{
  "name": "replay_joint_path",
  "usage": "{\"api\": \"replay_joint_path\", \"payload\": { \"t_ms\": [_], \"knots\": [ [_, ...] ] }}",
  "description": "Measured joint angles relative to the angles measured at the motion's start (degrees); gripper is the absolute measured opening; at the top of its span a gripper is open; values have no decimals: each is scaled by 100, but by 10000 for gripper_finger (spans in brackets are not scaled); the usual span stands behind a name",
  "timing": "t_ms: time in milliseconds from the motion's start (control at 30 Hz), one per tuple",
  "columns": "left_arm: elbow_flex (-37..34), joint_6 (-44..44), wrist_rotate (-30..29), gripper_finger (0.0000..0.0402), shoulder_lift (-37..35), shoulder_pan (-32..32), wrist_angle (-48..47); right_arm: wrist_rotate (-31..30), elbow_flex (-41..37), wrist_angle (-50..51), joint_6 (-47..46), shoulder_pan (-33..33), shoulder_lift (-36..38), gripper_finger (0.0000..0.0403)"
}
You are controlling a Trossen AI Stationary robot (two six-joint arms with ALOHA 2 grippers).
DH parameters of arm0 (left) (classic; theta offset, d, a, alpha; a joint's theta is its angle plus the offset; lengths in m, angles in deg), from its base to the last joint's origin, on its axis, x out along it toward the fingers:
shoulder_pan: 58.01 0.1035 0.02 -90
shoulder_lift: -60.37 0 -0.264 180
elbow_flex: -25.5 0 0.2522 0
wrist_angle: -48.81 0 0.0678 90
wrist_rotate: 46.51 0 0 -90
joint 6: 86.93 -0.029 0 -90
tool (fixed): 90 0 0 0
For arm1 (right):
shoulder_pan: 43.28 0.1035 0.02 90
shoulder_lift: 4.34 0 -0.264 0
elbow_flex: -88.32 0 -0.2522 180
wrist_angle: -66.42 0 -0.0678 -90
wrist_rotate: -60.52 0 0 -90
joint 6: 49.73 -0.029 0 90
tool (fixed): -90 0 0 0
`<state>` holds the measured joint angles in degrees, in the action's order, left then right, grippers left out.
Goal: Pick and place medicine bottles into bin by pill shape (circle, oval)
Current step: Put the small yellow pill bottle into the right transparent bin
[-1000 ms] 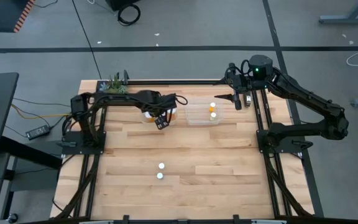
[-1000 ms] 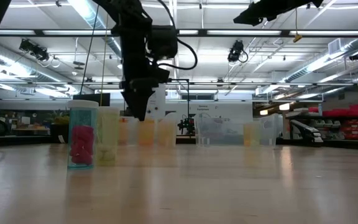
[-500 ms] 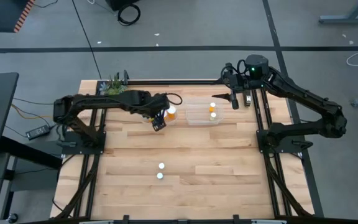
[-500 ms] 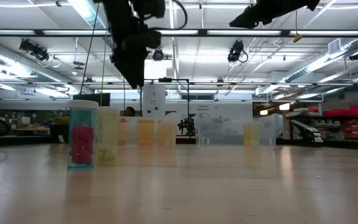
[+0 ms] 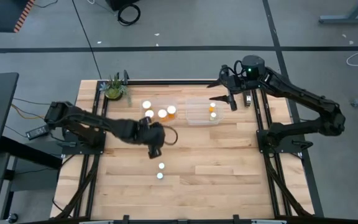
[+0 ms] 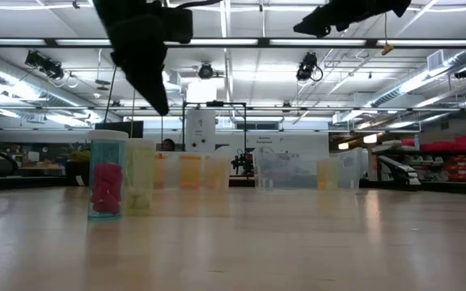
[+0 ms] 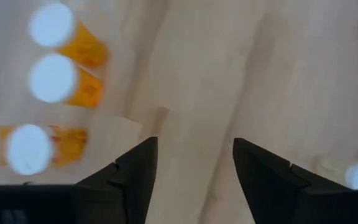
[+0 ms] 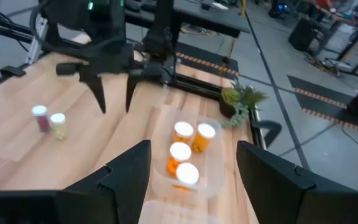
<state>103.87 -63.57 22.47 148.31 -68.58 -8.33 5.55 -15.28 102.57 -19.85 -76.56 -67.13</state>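
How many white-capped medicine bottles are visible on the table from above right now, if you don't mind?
8: four in the left bin, two in the right bin, two standing on the bare table. Another may hide among the clustered caps.

Even overhead light; left wrist view motion-blurred; low view background soft.

Two bottles (image 5: 160, 171) stand upright, close together, mid-table: one holds pink pills, one pale yellow. Four amber white-capped bottles (image 5: 160, 111) stand in a bin (image 5: 143, 119) at the far side; two more (image 5: 212, 111) stand in a second bin (image 5: 194, 116)
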Motion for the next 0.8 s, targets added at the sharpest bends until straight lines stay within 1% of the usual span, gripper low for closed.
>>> {"api": "replay_joint_path", "payload": {
  "t_ms": [200,433,633,800],
  "knots": [
    [-576,90,-223,189,-4,-491,702,0,0,-230,27,353,-148,244],
    [-959,-456,-286,167,-116,-616,1231,22,0,-771,-172,945,-423,244],
    [-1311,-878,-284,152,-429,-741,1569,17,-2,-1141,-182,1515,-678,244],
    [-1654,-738,-74,142,-647,-982,1951,-126,-4,-1423,-480,1912,-732,244]
  ]
}}
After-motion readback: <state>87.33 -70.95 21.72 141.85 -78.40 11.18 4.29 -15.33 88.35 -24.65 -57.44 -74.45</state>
